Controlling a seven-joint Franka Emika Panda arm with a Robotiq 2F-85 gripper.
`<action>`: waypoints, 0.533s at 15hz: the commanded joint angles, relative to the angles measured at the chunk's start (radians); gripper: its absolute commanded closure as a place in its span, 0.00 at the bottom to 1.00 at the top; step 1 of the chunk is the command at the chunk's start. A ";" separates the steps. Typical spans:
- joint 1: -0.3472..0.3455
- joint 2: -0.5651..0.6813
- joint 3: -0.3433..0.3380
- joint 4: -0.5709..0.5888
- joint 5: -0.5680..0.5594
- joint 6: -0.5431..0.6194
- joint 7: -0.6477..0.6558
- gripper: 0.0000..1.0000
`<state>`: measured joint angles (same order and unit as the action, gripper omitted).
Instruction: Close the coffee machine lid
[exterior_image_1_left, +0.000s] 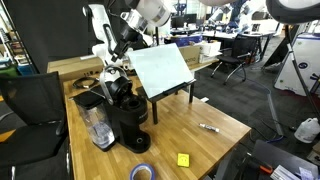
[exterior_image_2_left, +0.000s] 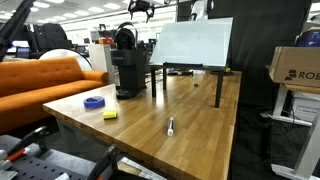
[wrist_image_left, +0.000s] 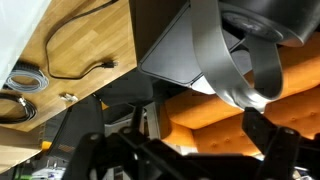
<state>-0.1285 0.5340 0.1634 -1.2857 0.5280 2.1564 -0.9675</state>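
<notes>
In an exterior view my hand (exterior_image_1_left: 114, 72) hangs just over the raised lid (exterior_image_1_left: 118, 90) of the coffee machine (exterior_image_1_left: 128, 122), which stands at the left of the worktop (exterior_image_1_left: 195, 140), with the white board (exterior_image_1_left: 160, 68) to its right. In an exterior view the coffee machine (exterior_image_2_left: 127, 72) sits far left, its lid (exterior_image_2_left: 125, 38) tipped up and a blue tape roll (exterior_image_2_left: 94, 101) nearer. In the wrist view a grey curved band (wrist_image_left: 225, 70) crosses close before me, cables (wrist_image_left: 60, 55) lie on the wood at left, and my hand is spread.
</notes>
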 joint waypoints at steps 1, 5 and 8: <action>-0.003 -0.019 0.022 -0.086 0.010 0.143 -0.048 0.00; -0.008 -0.027 0.048 -0.134 0.008 0.261 -0.072 0.00; -0.009 -0.035 0.058 -0.150 0.004 0.291 -0.091 0.00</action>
<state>-0.1285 0.5254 0.2015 -1.3833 0.5279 2.3791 -1.0191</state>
